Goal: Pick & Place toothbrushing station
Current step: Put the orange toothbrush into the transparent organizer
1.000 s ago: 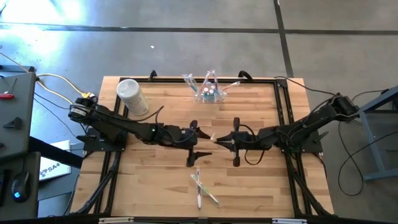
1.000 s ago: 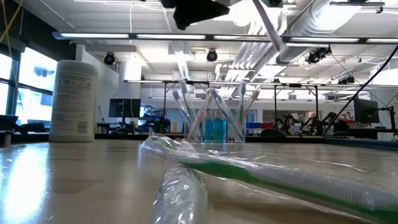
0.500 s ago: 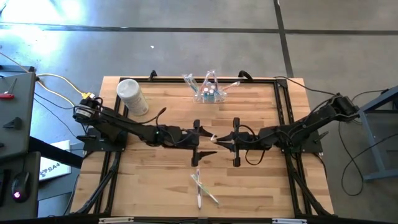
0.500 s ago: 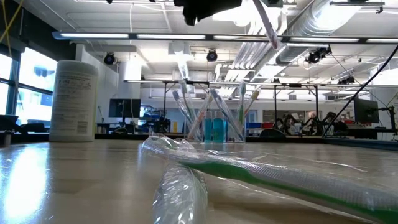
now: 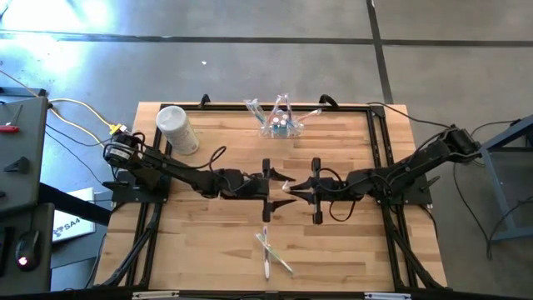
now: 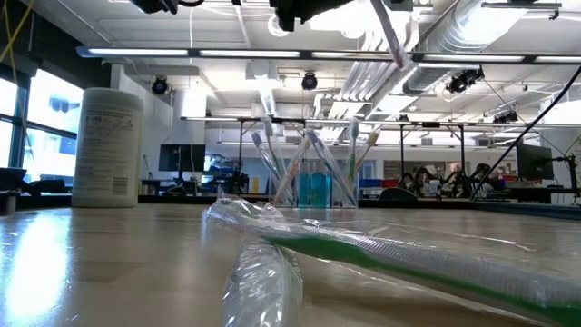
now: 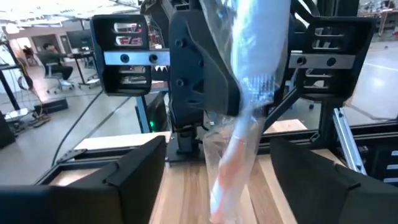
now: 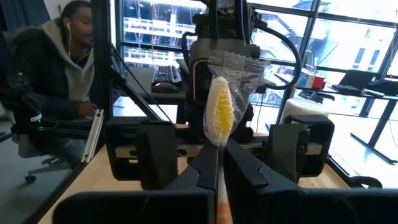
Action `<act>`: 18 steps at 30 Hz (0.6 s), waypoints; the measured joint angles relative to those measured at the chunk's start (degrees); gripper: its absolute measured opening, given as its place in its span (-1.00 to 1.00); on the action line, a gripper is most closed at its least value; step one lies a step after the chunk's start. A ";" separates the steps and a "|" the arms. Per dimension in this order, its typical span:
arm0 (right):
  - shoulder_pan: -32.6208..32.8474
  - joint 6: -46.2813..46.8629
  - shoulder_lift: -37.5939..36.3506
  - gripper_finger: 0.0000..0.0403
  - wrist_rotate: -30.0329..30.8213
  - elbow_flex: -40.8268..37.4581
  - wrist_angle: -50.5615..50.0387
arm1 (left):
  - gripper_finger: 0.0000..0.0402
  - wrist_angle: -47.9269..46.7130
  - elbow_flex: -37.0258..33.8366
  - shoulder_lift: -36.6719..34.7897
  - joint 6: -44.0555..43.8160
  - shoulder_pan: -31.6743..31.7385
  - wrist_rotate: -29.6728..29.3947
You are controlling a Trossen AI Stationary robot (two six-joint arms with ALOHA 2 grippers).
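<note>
Right tool point(image 5: 287, 187) clenched on wrapped toothbrush point(image 8: 220, 112) mid-counter; left tool point(image 5: 268, 186) spread around its far end. Handover step. Station point(image 5: 281, 125) at far counter edge; next, left closes.

We see a pale wood-grain counter point(image 5: 208, 233), a white canister point(image 5: 176, 129), the clear toothbrushing station point(image 5: 281, 125) with blue inside, a green wrapped toothbrush point(image 6: 381, 259), yellow bristles point(image 8: 219, 115) in clear wrap, and black arms.

Both arms reach to mid-table, left gripper point(image 5: 268, 186) spread wide facing the clamped right gripper point(image 5: 291, 189).
</note>
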 joint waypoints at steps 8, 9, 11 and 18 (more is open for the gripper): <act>-0.07 -0.07 0.00 -0.98 0.07 -0.01 -0.64 | -0.19 -0.17 0.00 0.00 -0.65 1.56 0.08; -0.09 -0.07 0.00 -0.98 0.09 0.01 -0.67 | -0.29 -0.26 0.00 0.00 -0.68 1.74 0.38; -0.09 -0.09 0.00 -0.98 0.26 0.01 -0.91 | -0.49 -0.56 0.00 0.00 -0.87 1.74 1.44; -0.04 0.30 -0.04 -0.98 0.02 0.01 -2.10 | -0.83 -1.45 0.00 0.02 -0.65 1.74 3.55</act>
